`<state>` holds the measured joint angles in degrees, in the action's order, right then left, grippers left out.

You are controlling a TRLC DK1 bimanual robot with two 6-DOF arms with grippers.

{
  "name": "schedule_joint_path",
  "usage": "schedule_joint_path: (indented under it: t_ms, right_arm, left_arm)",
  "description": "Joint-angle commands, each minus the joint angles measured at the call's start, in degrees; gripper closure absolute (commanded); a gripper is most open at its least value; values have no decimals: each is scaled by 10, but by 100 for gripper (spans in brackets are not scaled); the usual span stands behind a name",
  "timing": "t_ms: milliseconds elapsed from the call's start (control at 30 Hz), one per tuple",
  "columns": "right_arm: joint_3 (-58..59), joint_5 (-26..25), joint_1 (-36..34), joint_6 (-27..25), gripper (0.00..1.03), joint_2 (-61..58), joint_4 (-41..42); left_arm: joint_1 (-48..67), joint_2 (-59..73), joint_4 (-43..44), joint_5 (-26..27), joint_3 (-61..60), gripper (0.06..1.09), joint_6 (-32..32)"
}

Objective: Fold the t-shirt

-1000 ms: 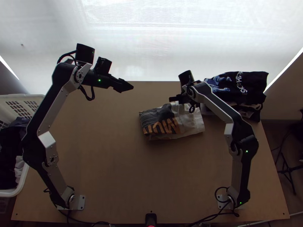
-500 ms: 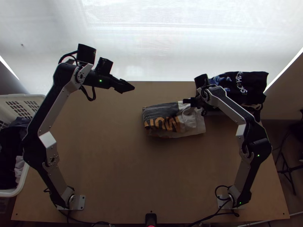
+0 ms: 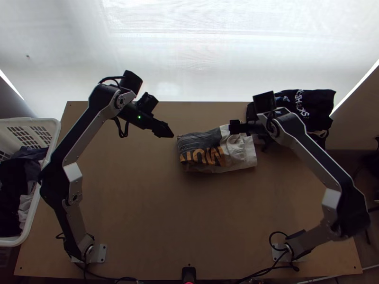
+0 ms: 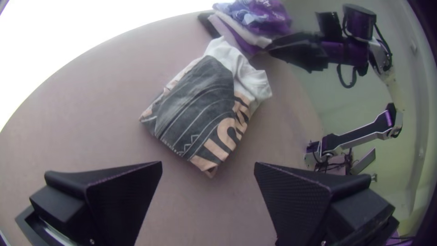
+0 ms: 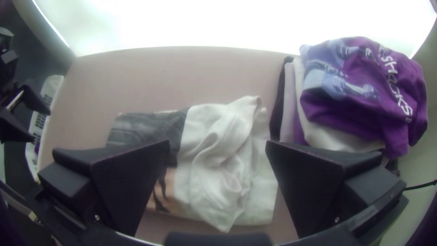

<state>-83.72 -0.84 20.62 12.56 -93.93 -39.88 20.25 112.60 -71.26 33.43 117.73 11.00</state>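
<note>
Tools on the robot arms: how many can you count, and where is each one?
2. The left tool is open near the dark printed end of the t-shirt; the right tool is open near its white end.

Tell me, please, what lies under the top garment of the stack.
Beneath the top garment, edges of white cloth, pale cloth and dark cloth stick out; the rest is covered.

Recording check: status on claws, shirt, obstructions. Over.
Left claw open, empty. Right claw open, empty. T-shirt folded, unheld, white end rumpled. Clothes pile near right claw, possible snag.
</note>
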Motion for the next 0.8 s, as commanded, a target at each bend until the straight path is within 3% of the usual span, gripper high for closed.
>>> schedule_joint_path:
  t_ms: [0, 233, 300, 533, 767]
  right_arm:
    - [92, 146, -60, 18, 7, 115, -44]
    - [184, 293, -295, -3, 7, 125, -96]
    - [207, 301, -324, -10, 7, 114, -96]
    - [269, 349, -342, -17, 6, 69, -42]
    - [285, 377, -293, 8, 6, 16, 39]
  left_arm:
    - [39, 3, -47, -52, -4, 10, 29]
    - [73, 0, -36, -78, 0, 10, 41]
    - [84, 6, -31, -78, 0, 10, 42]
    - [110, 9, -19, -84, 1, 10, 44]
    - [109, 6, -21, -84, 0, 10, 46]
